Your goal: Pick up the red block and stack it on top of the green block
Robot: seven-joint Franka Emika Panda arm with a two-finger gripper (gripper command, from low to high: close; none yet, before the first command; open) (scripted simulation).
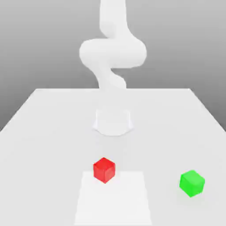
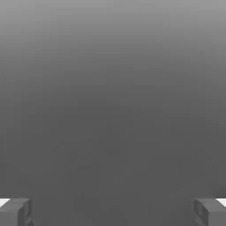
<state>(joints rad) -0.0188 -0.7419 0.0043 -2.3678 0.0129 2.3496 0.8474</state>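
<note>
My jaws stand wide apart: in the hand view, my gripper (image 2: 113, 212) shows two grey fingers (image 2: 15, 212), one at either side, with a broad gap between them. Behind them spreads a smooth grey backdrop (image 2: 113, 110), paler along one edge.

The exterior view gives me the cubes and what surrounds them. The red cube (image 1: 104, 170), the one I am to pick up, sits on the white tabletop (image 1: 48, 154), near the middle and toward the camera. It overlaps the far edge of a bright white four-sided patch (image 1: 113, 201), which runs toward the camera. The green cube (image 1: 192, 183) sits well apart from it, toward the exterior view's right and slightly nearer the camera, beside the patch and clear of it. Pale tabletop and part of the patch lie between the two.

Behind the red cube I see a white shape with a curved lower edge (image 1: 113, 123); I cannot tell which part it is. Above it rises my white arm (image 1: 113, 53), against a grey background (image 1: 39, 48).

I count one red cube, one green cube, one patch, one arm and two fingers.
</note>
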